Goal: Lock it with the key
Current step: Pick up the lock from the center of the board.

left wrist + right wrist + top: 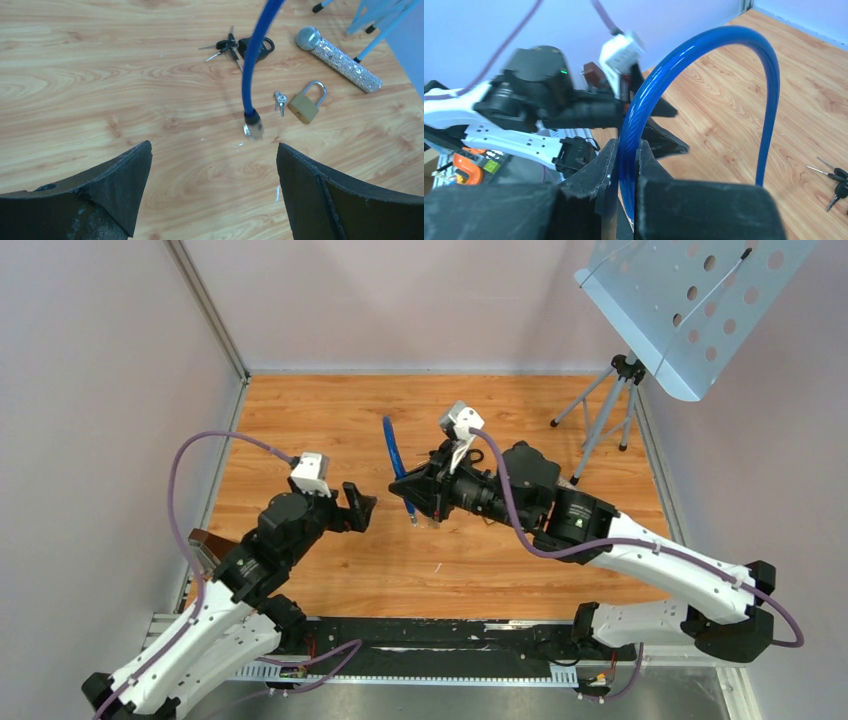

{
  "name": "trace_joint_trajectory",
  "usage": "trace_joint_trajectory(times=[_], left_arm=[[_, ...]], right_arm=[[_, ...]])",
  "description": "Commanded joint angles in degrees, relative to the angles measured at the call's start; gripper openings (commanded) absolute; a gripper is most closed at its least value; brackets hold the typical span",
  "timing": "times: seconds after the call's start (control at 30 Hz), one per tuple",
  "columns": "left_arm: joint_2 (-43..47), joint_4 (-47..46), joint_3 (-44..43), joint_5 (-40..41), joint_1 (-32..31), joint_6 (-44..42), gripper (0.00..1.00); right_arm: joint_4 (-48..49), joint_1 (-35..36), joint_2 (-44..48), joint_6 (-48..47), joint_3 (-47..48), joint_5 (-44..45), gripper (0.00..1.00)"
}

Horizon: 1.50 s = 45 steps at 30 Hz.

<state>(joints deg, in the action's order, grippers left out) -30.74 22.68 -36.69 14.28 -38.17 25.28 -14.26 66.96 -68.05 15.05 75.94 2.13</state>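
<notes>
My right gripper [407,485] [626,152] is shut on a blue cable lock [392,452] and holds it above the wooden table [320,420]. The cable arcs up [729,36] and its free metal end [253,129] hangs well above the wood. A bunch of black-headed keys [224,47] [833,182] lies beside a black lock body [259,48]. A brass padlock [305,106] with small keys [279,101] lies further right. My left gripper [362,503] [214,148] is open and empty, a little left of the hanging cable end.
A glittery silver microphone [341,59] lies beyond the padlock. A blue perforated music stand [690,310] on a tripod [606,412] stands at the back right. White walls close in the table at left and back.
</notes>
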Motion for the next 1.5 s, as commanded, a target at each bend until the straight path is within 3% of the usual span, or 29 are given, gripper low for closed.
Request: trace_joint_trajectory(times=[0.0, 0.17, 0.3, 0.5, 0.67, 0.93, 1.2, 1.27, 1.47], left_arm=[[-5.61, -19.01, 3.87, -8.97, 0.1, -0.32, 0.99], [-7.8, -39.02, 11.27, -21.92, 0.12, 1.13, 0.98], [-8.77, -44.49, 13.98, -30.14, 0.05, 1.54, 1.0], [-10.35, -52.86, 16.34, -26.56, 0.03, 2.13, 1.0], [-17.05, -56.56, 13.63, -21.4, 0.03, 0.92, 1.0], [-28.22, -69.61, 8.89, -22.2, -0.9, 2.61, 0.97], [-35.77, -76.02, 7.4, -27.64, -3.9, 4.41, 0.96], [-37.6, -77.2, 7.11, -28.28, -4.02, 5.78, 0.89], [-40.88, -75.76, 6.64, -29.3, -4.0, 7.3, 0.46]], right_arm=[[3.19, -0.07, 5.66, 1.72, 3.69, -1.16, 0.0], [3.1, -0.07, 8.53, 3.94, 4.39, -1.04, 0.0], [3.1, -0.07, 9.48, 4.72, 5.51, -1.2, 0.0], [3.18, -0.07, 9.98, 5.59, 8.01, -4.67, 0.0], [3.69, -0.07, 9.5, 5.7, 10.47, -7.32, 0.0], [3.95, -0.07, 9.25, 6.07, 12.28, -8.31, 0.0], [4.83, -0.03, 8.96, 6.53, 13.32, -10.66, 0.0], [5.09, -0.07, 9.07, 6.77, 13.35, -11.32, 0.0], [5.3, -0.07, 9.79, 6.29, 13.19, -10.87, 0.0]])
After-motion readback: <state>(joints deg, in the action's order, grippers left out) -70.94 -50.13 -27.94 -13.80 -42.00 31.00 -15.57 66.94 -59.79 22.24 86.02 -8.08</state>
